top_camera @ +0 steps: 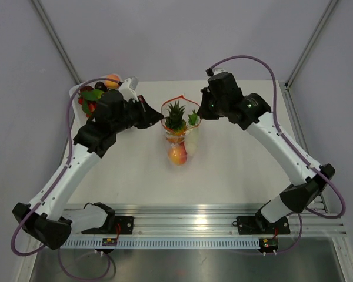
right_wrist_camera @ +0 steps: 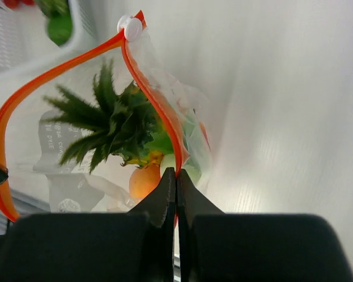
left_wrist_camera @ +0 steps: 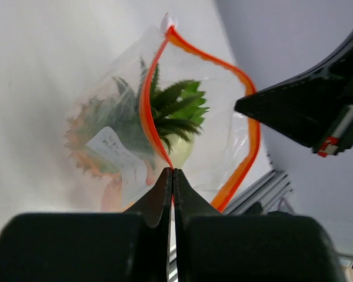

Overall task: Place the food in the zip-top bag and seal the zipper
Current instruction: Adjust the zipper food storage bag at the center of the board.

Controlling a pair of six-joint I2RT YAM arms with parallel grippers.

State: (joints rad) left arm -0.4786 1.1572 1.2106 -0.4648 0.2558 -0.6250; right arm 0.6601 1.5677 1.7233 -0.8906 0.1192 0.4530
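Note:
The clear zip-top bag (top_camera: 188,140) hangs from both grippers above mid-table with its mouth open. The pineapple (top_camera: 175,117) and the peach (top_camera: 177,155) are inside it. The red zipper (top_camera: 177,98) forms an open loop at the top. My left gripper (top_camera: 162,119) is shut on the zipper's left side, as the left wrist view shows (left_wrist_camera: 172,171). My right gripper (top_camera: 198,113) is shut on the zipper's right side, as the right wrist view shows (right_wrist_camera: 176,171). Pineapple leaves (right_wrist_camera: 106,120) and an orange fruit (right_wrist_camera: 144,182) show through the bag. I cannot pick out the red round fruit in the bag.
A white tray (top_camera: 76,93) at the back left holds several more toy fruits, red, green and orange, partly hidden by my left arm. A white slider (right_wrist_camera: 129,26) sits at the zipper's far end. An aluminium rail (top_camera: 182,218) runs along the near edge.

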